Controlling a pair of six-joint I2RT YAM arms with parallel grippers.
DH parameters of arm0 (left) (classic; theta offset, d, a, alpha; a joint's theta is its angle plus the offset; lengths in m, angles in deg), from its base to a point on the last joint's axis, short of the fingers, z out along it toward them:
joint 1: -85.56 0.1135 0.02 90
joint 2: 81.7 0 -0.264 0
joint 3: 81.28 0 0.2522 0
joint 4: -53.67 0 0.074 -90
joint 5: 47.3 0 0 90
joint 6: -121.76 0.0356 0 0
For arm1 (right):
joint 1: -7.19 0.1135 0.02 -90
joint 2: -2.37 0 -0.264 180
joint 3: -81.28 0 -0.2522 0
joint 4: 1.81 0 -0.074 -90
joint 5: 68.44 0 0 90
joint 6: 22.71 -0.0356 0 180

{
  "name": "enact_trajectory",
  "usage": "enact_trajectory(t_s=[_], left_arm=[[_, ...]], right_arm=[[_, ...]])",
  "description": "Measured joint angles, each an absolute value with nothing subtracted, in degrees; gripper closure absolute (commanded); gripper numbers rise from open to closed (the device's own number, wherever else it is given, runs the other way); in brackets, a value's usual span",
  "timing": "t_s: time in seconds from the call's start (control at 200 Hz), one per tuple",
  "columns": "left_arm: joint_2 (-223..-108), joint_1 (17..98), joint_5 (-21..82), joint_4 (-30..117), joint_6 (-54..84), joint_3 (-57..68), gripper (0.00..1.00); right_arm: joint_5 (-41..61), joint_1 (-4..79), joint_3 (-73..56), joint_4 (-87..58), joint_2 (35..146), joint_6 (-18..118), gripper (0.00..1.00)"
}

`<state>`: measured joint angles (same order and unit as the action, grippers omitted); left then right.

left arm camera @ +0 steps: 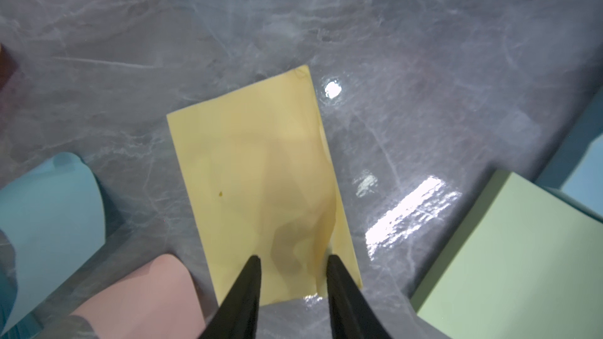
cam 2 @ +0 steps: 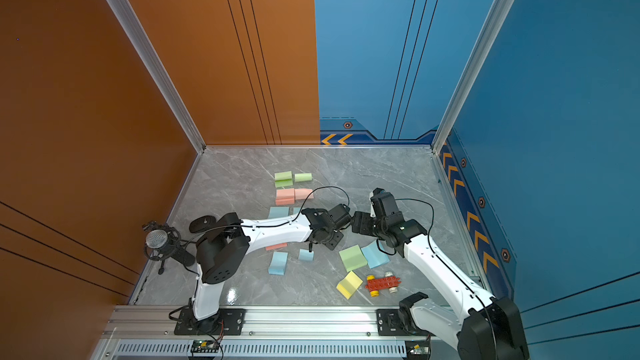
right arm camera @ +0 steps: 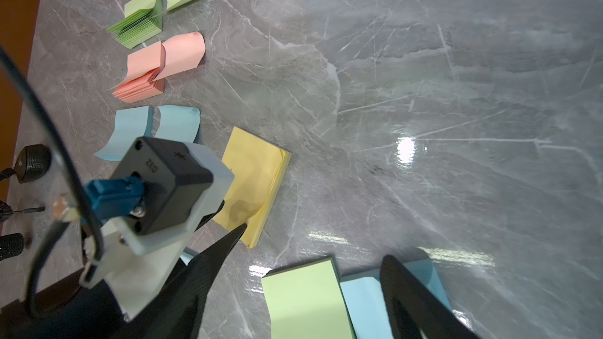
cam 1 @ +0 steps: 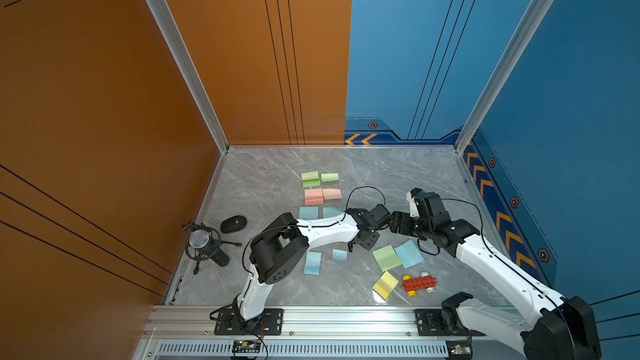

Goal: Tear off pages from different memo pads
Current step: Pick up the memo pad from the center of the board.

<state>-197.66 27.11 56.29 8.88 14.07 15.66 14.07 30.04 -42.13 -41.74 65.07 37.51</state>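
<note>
Yellow memo pad beneath left gripper

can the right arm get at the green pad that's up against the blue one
Likely yes: the green pad lies bare close beneath the right gripper, whose jaws stand open. Only the blue pad lying against one side might crowd a grip.

Yellow memo pad — hidden beneath the left arm in both top views. Beside it, green memo pad and blue page run off frame edges.
</note>
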Motion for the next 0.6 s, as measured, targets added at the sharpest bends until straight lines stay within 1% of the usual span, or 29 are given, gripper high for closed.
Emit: enact_trajectory(t_s=[0.32,0.52,0.601], left_arm=[[-198.2,26.0,57.2,8.9,13.2,15.9,0.6],[-198.8,26.0,58.0,8.9,13.3,16.2,0.64],[-198.8,26.0,58.2,8.9,13.3,16.3,0.69]], right_arm=[[14.1,30.0,-42.1,-42.0,65.1,37.5,0.15],[14.1,29.5,-42.2,-42.5,65.1,37.6,0.15],[14.1,29.5,-42.1,-42.6,65.0,37.9,0.15]])
